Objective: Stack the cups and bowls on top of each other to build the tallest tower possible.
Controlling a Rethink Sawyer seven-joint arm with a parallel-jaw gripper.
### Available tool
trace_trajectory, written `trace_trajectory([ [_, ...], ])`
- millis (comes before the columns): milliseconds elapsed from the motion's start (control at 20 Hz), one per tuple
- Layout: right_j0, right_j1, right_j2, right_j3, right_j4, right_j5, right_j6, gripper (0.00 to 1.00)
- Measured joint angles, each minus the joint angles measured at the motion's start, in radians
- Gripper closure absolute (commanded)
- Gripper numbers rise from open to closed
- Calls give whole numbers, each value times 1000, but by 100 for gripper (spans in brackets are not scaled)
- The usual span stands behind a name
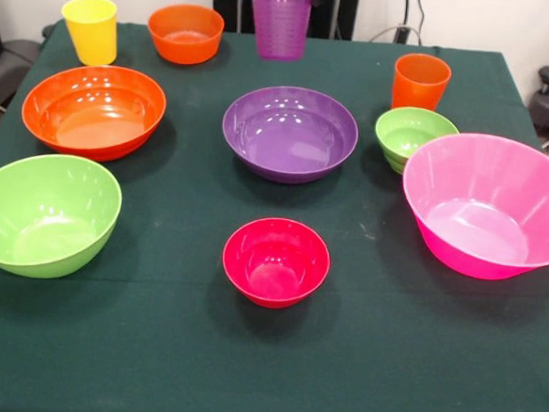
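On the dark green cloth-covered table [169, 368], ten glossy plastic vessels sit apart, none nested, so no tower stands. Largest is the huge pink round bowl [491, 207] with flared, slanted walls, at the picture's right edge. Next comes the large lime green rounded bowl [45, 214] at the left, then the wide orange bowl [94, 110] behind it, shallow and smooth, with bright highlights along its inner wall. At the centre rests the purple round bowl [290, 133], equally shiny. Nearer the camera lies the small red-magenta bowl [275, 261], deep and rounded. The small green bowl [414, 137] sits just beside the pink bowl's rim, seemingly touching or overlapped by it. The small orange bowl [185, 33] stands at the far side. Three tapered tumblers line the far edge: a translucent purple cup [279, 21] with faint ribbing, an opaque yellow cup [91, 29], and an orange cup [420, 81]. A dark claw shows at the purple cup's rim, but its state cannot be told.
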Motion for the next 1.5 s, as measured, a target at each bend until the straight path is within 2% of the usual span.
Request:
trace_trajectory([
  [550, 47, 9, -8, 39, 20, -39, 1, 100],
  [1000, 86, 79, -32, 38, 22, -98, 4, 100],
  [1500, 120, 149, -50, 34, 32, -102, 4, 100],
])
